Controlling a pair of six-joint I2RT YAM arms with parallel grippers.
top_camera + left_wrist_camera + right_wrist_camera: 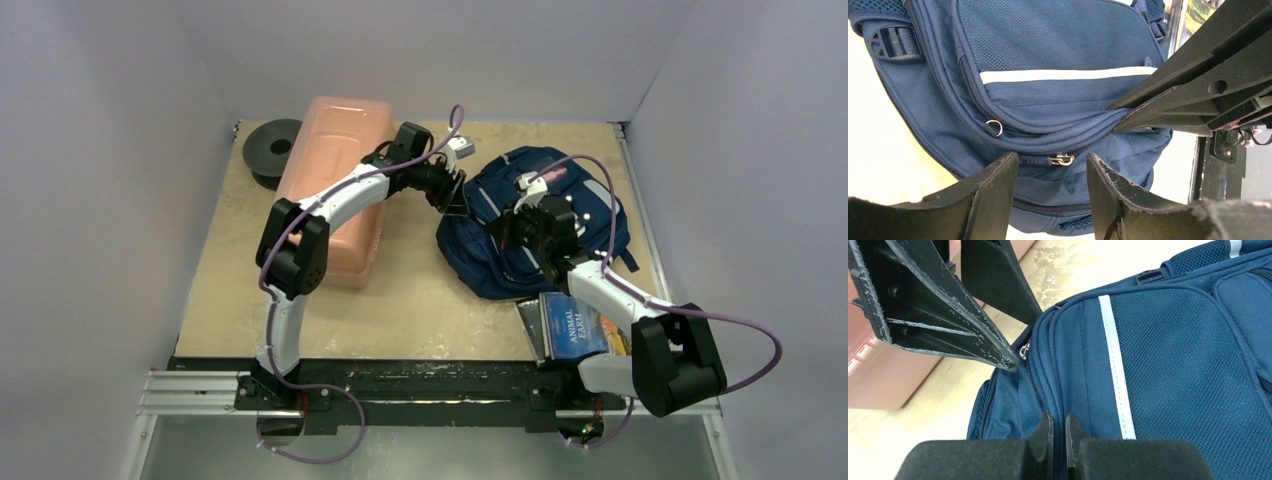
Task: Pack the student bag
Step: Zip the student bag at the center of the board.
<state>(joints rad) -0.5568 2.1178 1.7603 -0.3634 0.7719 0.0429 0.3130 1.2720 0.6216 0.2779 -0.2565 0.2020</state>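
Observation:
The student bag [560,200], navy blue with light grey stripes, lies at the back right of the table. My left gripper [1053,162] stands open at the bag's left edge. A silver zipper pull [1064,159] on a closed zip lies just beyond the gap between its fingertips. My right gripper [1059,420] is shut on a ridge of the bag's fabric [1068,365] beside the zip, close to the left gripper's fingers [948,315]. Seen from above, the left gripper [455,195] and the right gripper [505,232] meet over the bag's left side.
A long pink plastic box [335,185] lies left of the bag, under the left arm. A black spool [272,150] sits at the back left. A book titled Animal Farm [580,325] lies on other flat items near the right arm's base.

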